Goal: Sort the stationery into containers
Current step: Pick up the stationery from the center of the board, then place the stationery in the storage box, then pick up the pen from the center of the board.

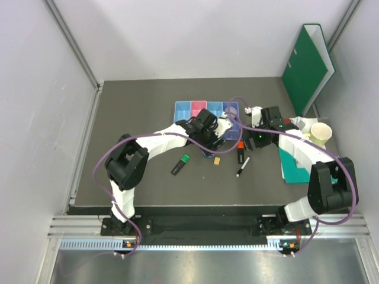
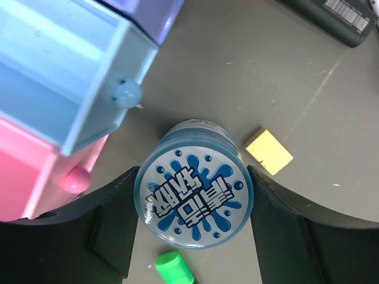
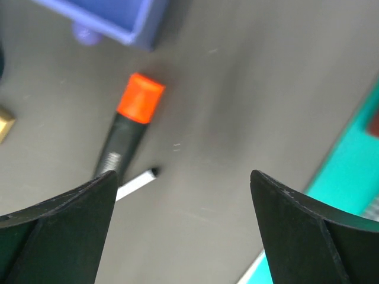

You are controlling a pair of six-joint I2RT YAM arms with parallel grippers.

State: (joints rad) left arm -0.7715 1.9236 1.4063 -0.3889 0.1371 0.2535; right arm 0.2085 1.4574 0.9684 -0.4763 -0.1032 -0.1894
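Green ring binder [image 1: 308, 68] stands upright at the far right corner, leaning on the wall. Cream paper cup [image 1: 320, 134] sits upright near the right edge of the dark grey table [image 1: 136, 118]. Teal flat tray [image 1: 291, 168] lies just in front of the cup.
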